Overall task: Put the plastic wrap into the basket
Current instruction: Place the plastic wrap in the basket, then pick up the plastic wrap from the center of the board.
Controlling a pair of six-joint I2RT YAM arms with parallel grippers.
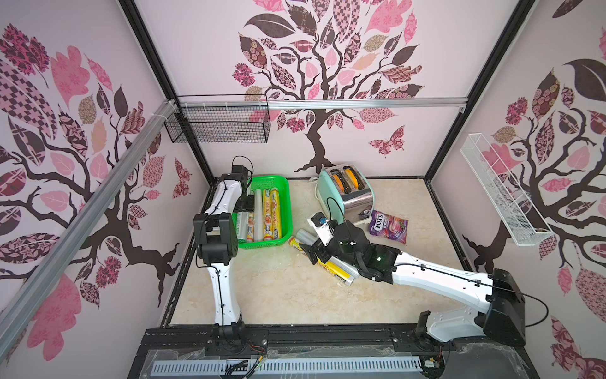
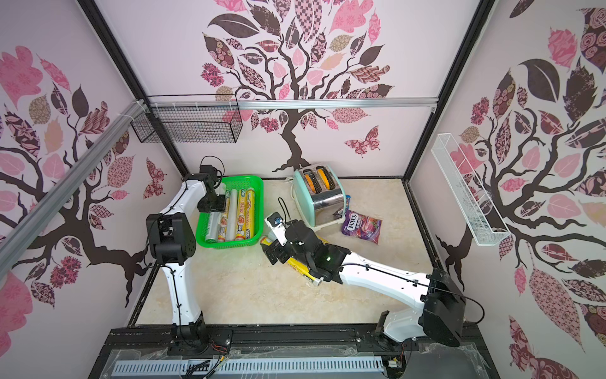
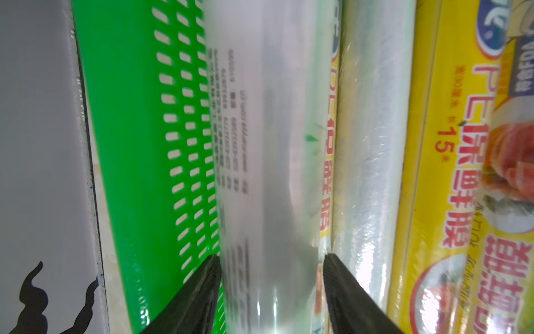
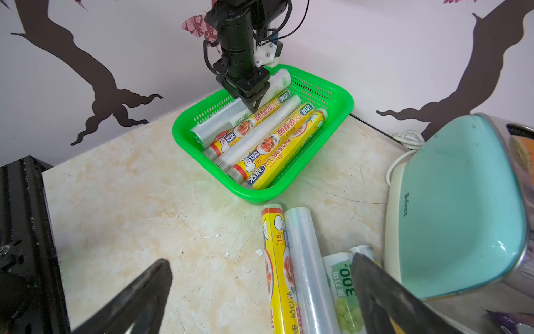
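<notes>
The green basket (image 1: 289, 210) (image 4: 344, 107) stands at the back left and holds several rolls of plastic wrap, yellow (image 1: 273, 213) and clear. My left gripper (image 3: 271, 260) (image 1: 247, 205) reaches down into the basket (image 3: 130, 144). Its jaws are open around a whitish roll (image 3: 268, 173) lying by the basket's wall, with a thin gap at one finger. Four more rolls lie on the table: two yellow (image 4: 277, 260), one clear (image 4: 306, 260) and one white with green print (image 4: 341, 277). My right gripper (image 4: 261, 260) (image 1: 311, 252) hovers wide open well above them, holding nothing.
A mint toaster (image 1: 347, 193) (image 4: 462, 202) stands right beside the table rolls, with a purple candy bag (image 1: 388, 226) next to it. A black wire basket (image 1: 219, 121) hangs on the back wall. A white wire rack (image 1: 501, 193) hangs on the right wall.
</notes>
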